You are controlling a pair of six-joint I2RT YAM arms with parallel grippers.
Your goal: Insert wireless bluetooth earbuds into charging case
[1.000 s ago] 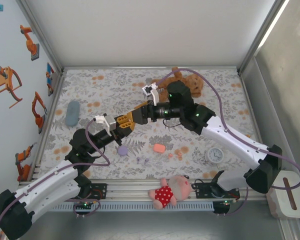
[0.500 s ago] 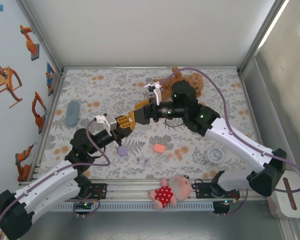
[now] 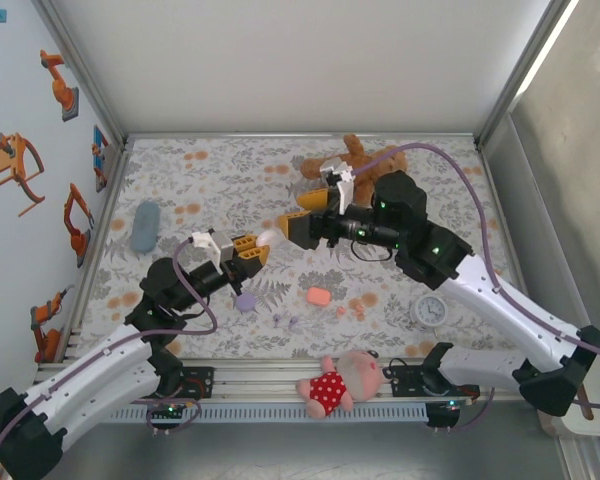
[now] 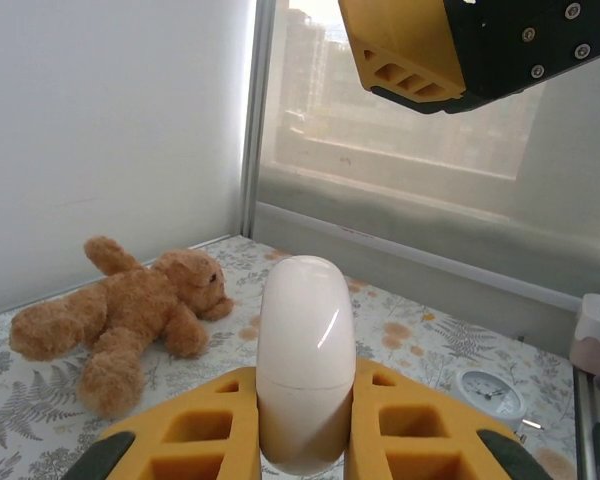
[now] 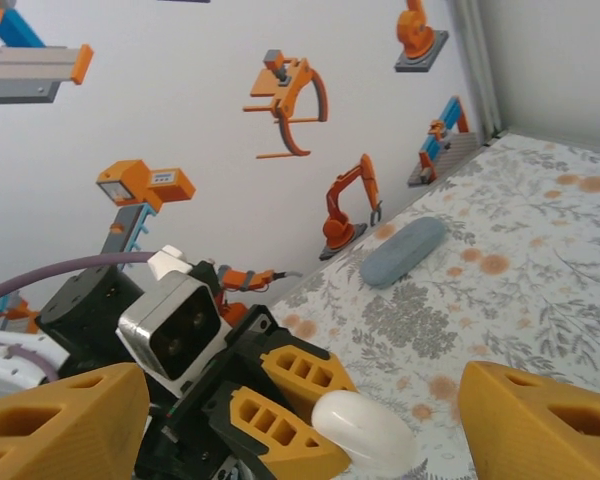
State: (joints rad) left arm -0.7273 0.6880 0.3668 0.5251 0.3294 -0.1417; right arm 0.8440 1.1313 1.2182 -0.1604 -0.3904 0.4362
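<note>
From above, your left tool is clamped on the white case over the middle of the bench. Your right tool, which a second ago was right up against that case, now sits a little way back, clear of it, jaws apart and empty. The lilac earbuds lie by the near edge, and the orange-pink earbuds lie just right of the coral case; all are on the bench, well apart from the held case. In your left wrist view the white case stands upright between the yellow fingers, a seam across it and the lid looking shut, with the teddy bear behind. In your right wrist view, the white case is below and ahead of the tool, held by your left tool. The retreat suggests you lost contact before the lid opened, so you likely need to approach again.
</note>
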